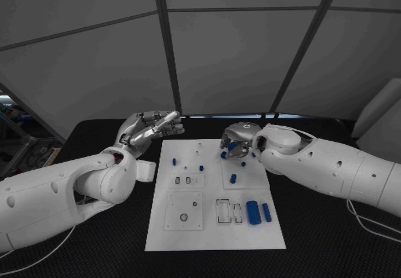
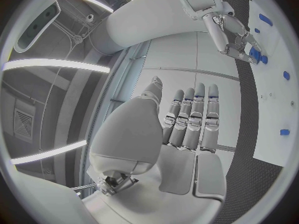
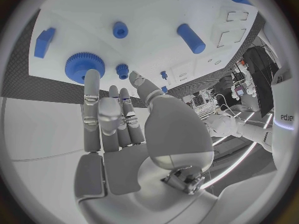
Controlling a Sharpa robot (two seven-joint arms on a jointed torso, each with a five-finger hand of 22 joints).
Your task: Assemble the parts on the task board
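The table (image 1: 334, 243) is black. The board (image 1: 213, 231) on it is white, with thin dark outlines round its recesses. The parts (image 1: 257, 212) are blue, as is the toothed gear (image 3: 84, 66). Both arms are white; the left hand (image 1: 150, 130) and right hand (image 1: 236, 142) are silver.

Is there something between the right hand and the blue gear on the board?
Nothing visible. In the right wrist view the right hand has its fingers reaching just up to the blue gear on the task board.
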